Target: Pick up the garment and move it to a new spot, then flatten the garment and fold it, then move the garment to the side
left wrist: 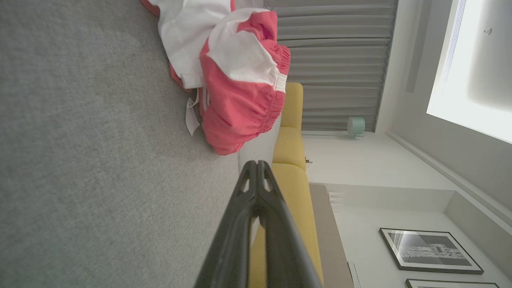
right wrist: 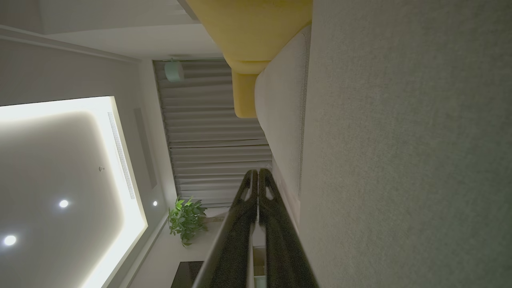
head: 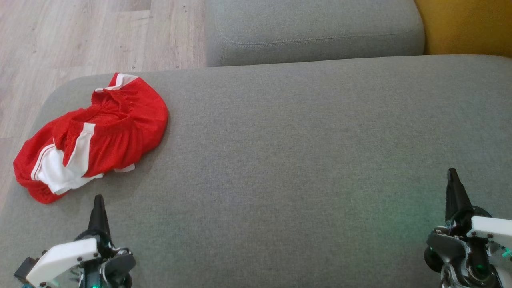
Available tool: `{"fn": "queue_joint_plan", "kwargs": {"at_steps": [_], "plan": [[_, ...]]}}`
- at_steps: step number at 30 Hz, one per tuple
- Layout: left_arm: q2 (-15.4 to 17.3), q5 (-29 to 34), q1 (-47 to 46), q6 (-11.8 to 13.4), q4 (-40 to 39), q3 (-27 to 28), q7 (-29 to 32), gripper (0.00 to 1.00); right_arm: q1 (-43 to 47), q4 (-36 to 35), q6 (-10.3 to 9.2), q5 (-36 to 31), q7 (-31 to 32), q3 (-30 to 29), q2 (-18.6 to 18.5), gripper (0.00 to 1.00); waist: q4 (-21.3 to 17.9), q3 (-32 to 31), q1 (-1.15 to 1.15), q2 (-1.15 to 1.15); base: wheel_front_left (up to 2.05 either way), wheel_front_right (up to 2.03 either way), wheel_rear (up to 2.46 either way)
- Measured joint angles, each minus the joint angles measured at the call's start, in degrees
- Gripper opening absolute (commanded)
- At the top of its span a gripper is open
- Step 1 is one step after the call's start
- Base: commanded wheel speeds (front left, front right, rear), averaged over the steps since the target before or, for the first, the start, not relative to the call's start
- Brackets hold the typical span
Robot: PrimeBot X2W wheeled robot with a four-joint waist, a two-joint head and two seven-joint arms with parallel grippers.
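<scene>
- The garment (head: pixel 56 176) lies crumpled in one heap with a red mesh piece (head: pixel 132 116) at the left end of the grey seat cushion (head: pixel 300 160), close to the cushion's rounded edge.
- Of the garment I can see a white sleeve with thin red stripes and some red cloth under it. The red mesh piece, with its gathered waistband and a white side band, lies over it, so how much of the heap belongs to each I cannot tell.
- In the left wrist view the white cloth of the garment (left wrist: pixel 180 36) touches the red mesh piece (left wrist: pixel 240 104), and both rest on the cushion.
- The left gripper (head: pixel 98 202) is near the heap, just below it in the head view, and does not touch it. Its two dark fingers are pressed together and hold nothing (left wrist: pixel 256 170).
- The right gripper (head: pixel 453 176) is well apart from the heap, over the right end of the cushion. Its fingers are also closed together and empty (right wrist: pixel 258 176).
- Behind the seat there is a second grey cushion (head: pixel 312 32), beside it a wooden floor (head: pixel 80 40) and a yellow cushion (head: pixel 464 24).
</scene>
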Motion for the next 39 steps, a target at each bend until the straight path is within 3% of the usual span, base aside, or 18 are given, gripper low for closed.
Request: {"fn": "queue_joint_plan", "kwargs": {"at_steps": [39], "plan": [[0.0, 0.0, 0.0, 0.0, 0.0, 0.0, 0.0, 0.0, 0.0, 0.0, 0.0, 0.0, 0.0, 0.0, 0.0, 0.0, 0.0, 0.0, 0.0, 0.0, 0.0, 0.0, 0.0]]}}
